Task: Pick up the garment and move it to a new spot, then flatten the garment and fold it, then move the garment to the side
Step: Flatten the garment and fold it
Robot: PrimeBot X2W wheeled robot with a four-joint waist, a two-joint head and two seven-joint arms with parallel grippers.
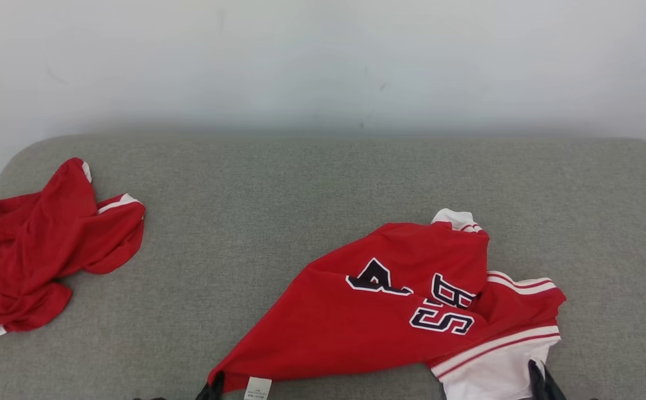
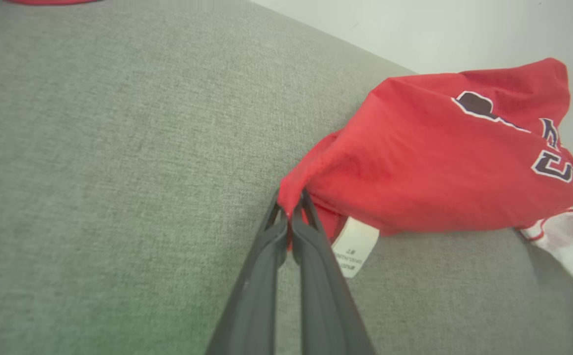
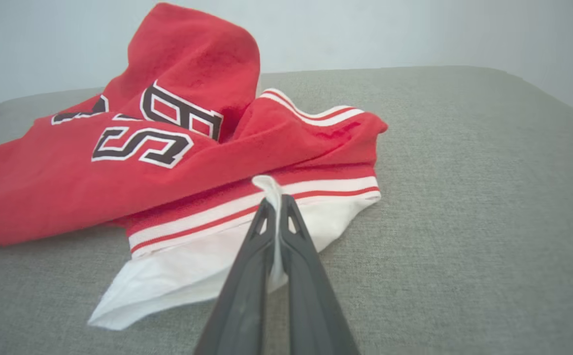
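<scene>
Plainly two garments — the lettered garment point(image 1: 356, 322), clamped by left tool point(image 2: 291, 209) and right tool point(image 3: 277, 207), and a crumpled garment point(image 1: 39, 250).

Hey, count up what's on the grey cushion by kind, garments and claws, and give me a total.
Red garments: 2, the lettered jersey and the crumpled garment
Claws: 2, the left claw and the right claw, each shut on the lettered jersey
Total: 4
</scene>
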